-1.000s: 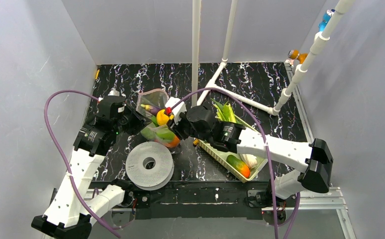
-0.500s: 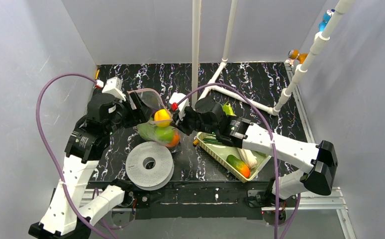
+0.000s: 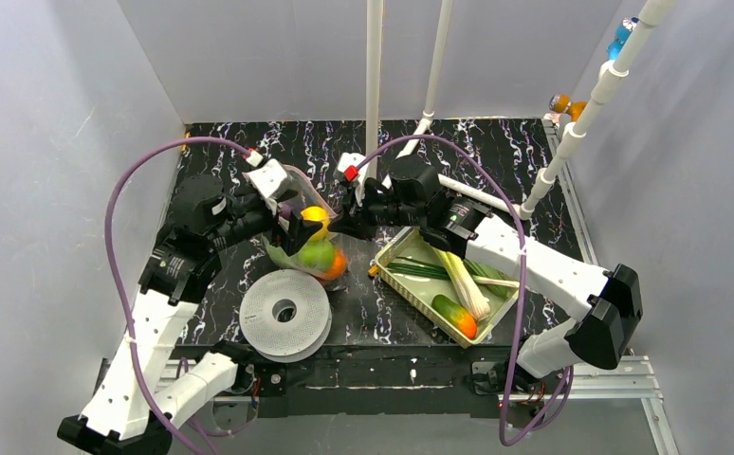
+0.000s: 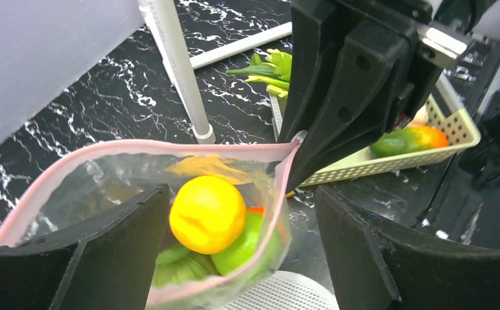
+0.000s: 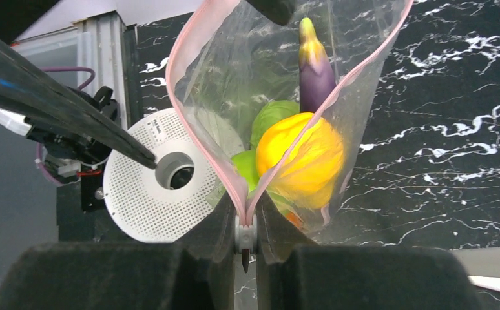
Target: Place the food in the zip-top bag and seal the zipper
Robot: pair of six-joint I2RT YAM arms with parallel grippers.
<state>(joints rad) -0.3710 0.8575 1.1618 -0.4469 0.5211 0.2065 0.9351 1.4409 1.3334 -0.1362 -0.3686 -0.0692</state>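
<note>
The clear zip-top bag [image 3: 299,248] sags on the black table with its mouth open. It holds a yellow pear [image 5: 302,155], a purple eggplant [image 5: 315,74], a green apple [image 4: 247,245] and a cabbage [image 5: 272,116]. My right gripper [image 5: 245,223] is shut on the end of the pink zipper [image 5: 227,175], at the bag's right corner [image 3: 342,220]. My left gripper [image 4: 241,210] is wide open. Its fingers stand on either side of the bag's mouth without touching it [image 3: 287,223]. The zipper's two sides [image 4: 189,144] stand apart.
The white spool [image 3: 284,315] lies just in front of the bag. At right the pale green tray [image 3: 418,304] holds leeks [image 3: 439,273] and a green-and-orange piece [image 3: 453,315]. A white pipe post [image 3: 373,95] rises behind the bag, with its foot pipes on the table.
My left gripper has opened, let go of the bag and swung right over its mouth. My right gripper has closed on the zipper's end and risen a little.
</note>
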